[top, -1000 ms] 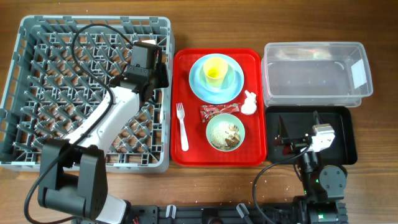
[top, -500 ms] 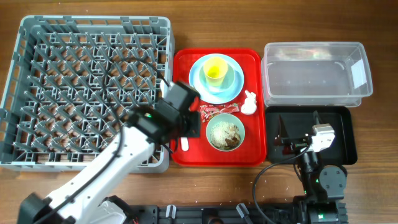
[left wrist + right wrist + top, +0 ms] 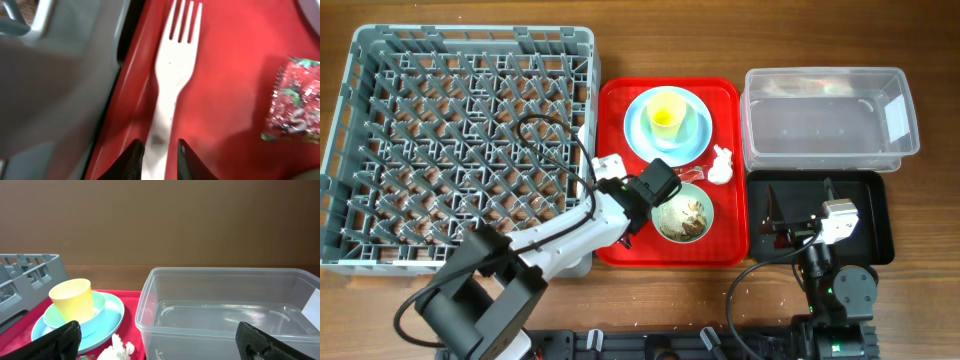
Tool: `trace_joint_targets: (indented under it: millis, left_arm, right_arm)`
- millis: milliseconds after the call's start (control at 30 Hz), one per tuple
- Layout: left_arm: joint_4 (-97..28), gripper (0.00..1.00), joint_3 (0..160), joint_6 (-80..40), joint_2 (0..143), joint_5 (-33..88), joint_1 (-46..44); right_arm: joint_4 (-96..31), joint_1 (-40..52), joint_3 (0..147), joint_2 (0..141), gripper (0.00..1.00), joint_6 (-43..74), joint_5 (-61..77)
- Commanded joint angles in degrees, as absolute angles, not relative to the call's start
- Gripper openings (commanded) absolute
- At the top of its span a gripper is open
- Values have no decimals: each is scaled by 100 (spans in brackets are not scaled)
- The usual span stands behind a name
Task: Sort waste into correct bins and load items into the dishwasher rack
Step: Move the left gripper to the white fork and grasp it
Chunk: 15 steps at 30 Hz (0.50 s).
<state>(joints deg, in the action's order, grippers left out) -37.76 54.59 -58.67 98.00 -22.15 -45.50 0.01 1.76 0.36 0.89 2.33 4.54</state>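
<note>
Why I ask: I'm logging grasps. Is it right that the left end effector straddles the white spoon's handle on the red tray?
Not quite: it is a fork, its tines plain in the left wrist view. The left end effector does straddle its handle on the red tray.

I see a smooth white plastic fork [image 3: 172, 75] on a glossy red tray [image 3: 230, 60], a crinkled shiny wrapper [image 3: 295, 100], a clear plastic tub [image 3: 225, 315] and a wood-grain table [image 3: 920, 310].

Left gripper [image 3: 159, 152] straddles the fork [image 3: 172, 75]; tray rim [image 3: 131, 80] crowds one side, snack wrapper [image 3: 295, 100] lies well clear across bare tray.
</note>
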Motion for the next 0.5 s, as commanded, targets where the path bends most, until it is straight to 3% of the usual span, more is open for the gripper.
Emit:
trace_joint_targets:
  millis: [0, 133, 200, 467]
  left_arm:
    - [-3677, 23, 5446, -5874, 9872, -2604, -4591]
    - [-3487, 20, 5446, -5872, 10110, -2554, -4591]
    - [-3376, 11, 5446, -5872, 10204, -2467, -4591]
    - [-2952, 4, 5443, -5113, 10213, -1472, -4606]
  right_arm:
    - [27, 148, 32, 58, 100, 301, 539]
    - [27, 148, 32, 58, 100, 301, 539]
    - [27, 148, 32, 58, 100, 301, 539]
    - [27, 148, 32, 58, 100, 301, 539]
